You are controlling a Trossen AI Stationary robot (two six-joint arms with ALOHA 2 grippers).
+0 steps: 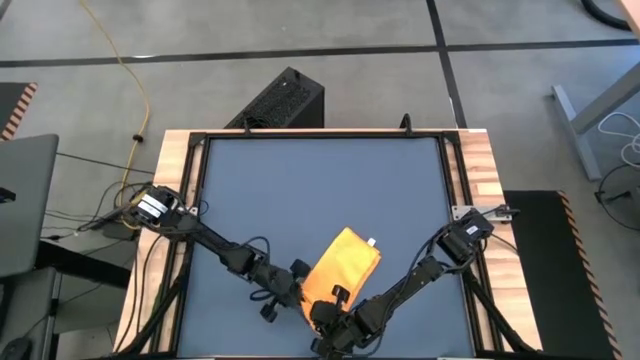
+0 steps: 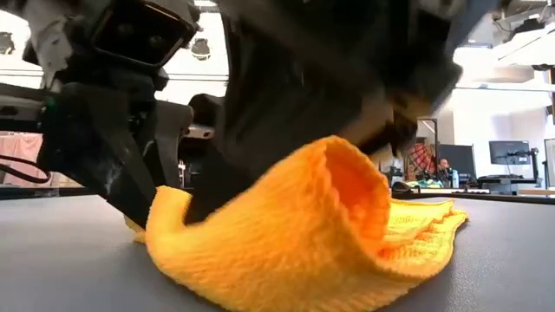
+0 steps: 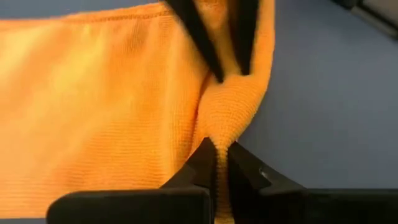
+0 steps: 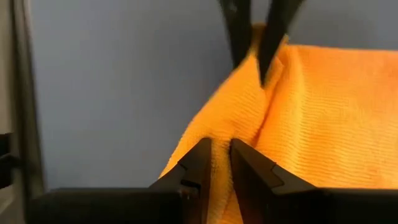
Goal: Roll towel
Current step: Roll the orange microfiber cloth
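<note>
The yellow-orange towel (image 1: 342, 264) lies slantwise near the table's front edge, with its white tag (image 1: 371, 241) at the far corner. Its far part rests flat on the dark blue tabletop (image 1: 320, 190). Its near end (image 2: 347, 186) is raised into a curled hump. My left gripper (image 1: 300, 289) is shut on the near edge from the left. My right gripper (image 1: 330, 306) is shut on the same edge from the right, a short way along. Each wrist view shows the other gripper's fingers farther along that edge. My left gripper pinches a bunched ridge of the towel's near edge (image 3: 221, 132) between its two fingers. It slants down from the table's left, along the edge. One layer or several, I cannot tell. The cloth here is raised off the table and slack. My right gripper pinches the same near edge (image 4: 216, 134) between its two fingers, a short way from the left gripper's hold. It comes slanting down from the table's right. The edge rises into a fold between the two holds; the rest of the towel lies on the table.
A black frame (image 1: 480, 170) borders the tabletop, and its front rail lies close behind both grippers. Bare blue surface stretches from the towel to the far edge. Cables (image 1: 110, 215) run by the left arm's base, and a black box (image 1: 280, 100) stands beyond the far edge.
</note>
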